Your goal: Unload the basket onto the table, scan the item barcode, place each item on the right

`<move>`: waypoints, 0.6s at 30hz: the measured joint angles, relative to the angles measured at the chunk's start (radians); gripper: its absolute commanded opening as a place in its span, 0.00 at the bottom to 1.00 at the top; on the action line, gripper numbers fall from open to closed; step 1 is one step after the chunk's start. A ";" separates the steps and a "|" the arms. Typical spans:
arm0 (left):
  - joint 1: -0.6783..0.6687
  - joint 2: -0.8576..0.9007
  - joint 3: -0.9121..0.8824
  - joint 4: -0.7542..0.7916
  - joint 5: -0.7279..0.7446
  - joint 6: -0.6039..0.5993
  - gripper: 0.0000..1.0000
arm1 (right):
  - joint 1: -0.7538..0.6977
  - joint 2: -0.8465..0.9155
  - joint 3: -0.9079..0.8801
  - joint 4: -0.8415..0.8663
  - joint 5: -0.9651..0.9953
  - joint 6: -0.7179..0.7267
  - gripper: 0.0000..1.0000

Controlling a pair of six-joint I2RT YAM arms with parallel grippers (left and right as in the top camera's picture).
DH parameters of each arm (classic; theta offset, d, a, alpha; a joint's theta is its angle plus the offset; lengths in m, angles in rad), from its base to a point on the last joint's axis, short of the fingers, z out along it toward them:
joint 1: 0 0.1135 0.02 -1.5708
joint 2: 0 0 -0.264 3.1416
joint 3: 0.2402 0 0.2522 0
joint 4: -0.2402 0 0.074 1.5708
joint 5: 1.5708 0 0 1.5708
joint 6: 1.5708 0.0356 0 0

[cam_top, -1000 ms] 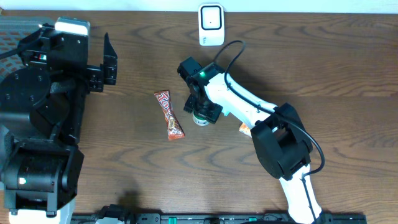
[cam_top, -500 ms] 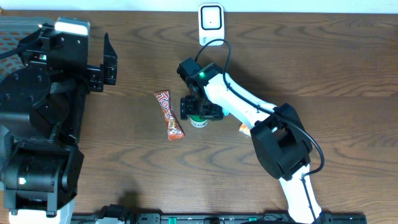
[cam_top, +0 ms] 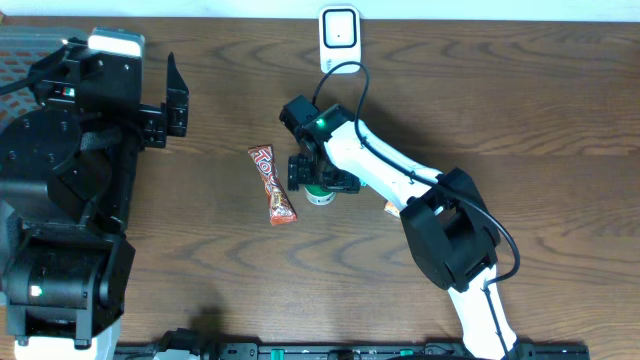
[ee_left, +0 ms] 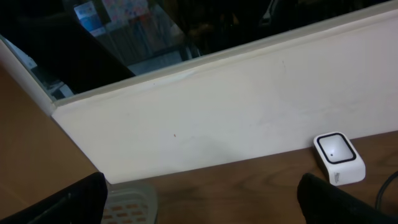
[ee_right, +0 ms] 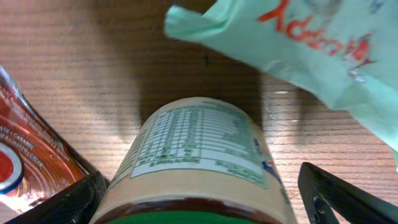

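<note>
Jar [ee_right: 199, 155] right under the lens, green lid nearest, nutrition panel facing up the side, standing on the wooden surface [cam_top: 520, 90]. Here's the news: the right gripper [ee_right: 202, 208] has spread its fingers over the last second. A moment ago they sat visibly closer round the lid, and now they stand wide, out at either edge of the wrist view. There is clear daylight at the jar's 3 o'clock side and the other finger is just beside the glass at 9. Nothing is clamped.

From overhead the jar [cam_top: 320, 196] hasn't budged from mid-surface, and the right gripper [cam_top: 320, 183] has only turned in place above it. So it's a release or a re-set of the grip, and I can't tell which.

Just beside the jar at 9 o'clock lies the red candy bar [cam_top: 272, 185]. A pale green packet [ee_right: 298, 43] lies at 1 o'clock in the wrist view.

Farther out at 12 o'clock, well apart, sits the white scanner [cam_top: 340, 40], with nothing in front of it. I can't make out a barcode on the label side in view, so my read is the scan is not yet done and needs a firm re-grasp first.

Way off at 10 o'clock the left gripper [cam_top: 177, 95] is idle, fingers wide, empty.
</note>
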 measured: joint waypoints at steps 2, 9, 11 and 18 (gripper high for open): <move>0.000 0.000 0.000 0.000 0.000 0.000 0.98 | 0.000 0.000 -0.009 0.008 0.006 0.021 0.94; 0.000 0.000 0.000 0.000 0.000 0.000 0.98 | 0.000 -0.006 -0.047 0.034 0.014 0.066 0.88; 0.000 0.000 0.000 0.000 0.000 0.000 0.98 | 0.000 -0.007 -0.051 0.034 0.011 0.072 0.79; 0.000 0.000 0.000 0.000 0.000 0.000 0.98 | 0.002 -0.011 -0.053 0.043 -0.016 0.089 0.56</move>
